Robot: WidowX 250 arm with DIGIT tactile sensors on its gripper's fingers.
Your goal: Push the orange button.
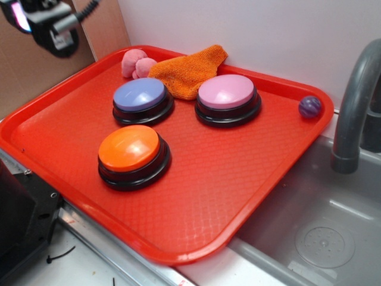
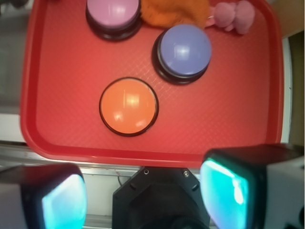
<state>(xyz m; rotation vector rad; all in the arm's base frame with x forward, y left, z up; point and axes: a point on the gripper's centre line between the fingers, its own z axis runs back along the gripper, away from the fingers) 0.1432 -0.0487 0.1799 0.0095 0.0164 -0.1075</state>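
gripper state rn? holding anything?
Gripper: open, fingers spread wide with nothing between them, high above the tray, not touching the orange button.

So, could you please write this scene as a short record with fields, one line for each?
target: orange button, near the tray's front edge, untouched
other buttons: blue-purple button, pink button, both behind the target
surface: red tray, beside a grey sink
other items: orange cloth, pink soft toy, purple ball
tool: tool, open, holding nothing, above the tray's front edge, apart from the target
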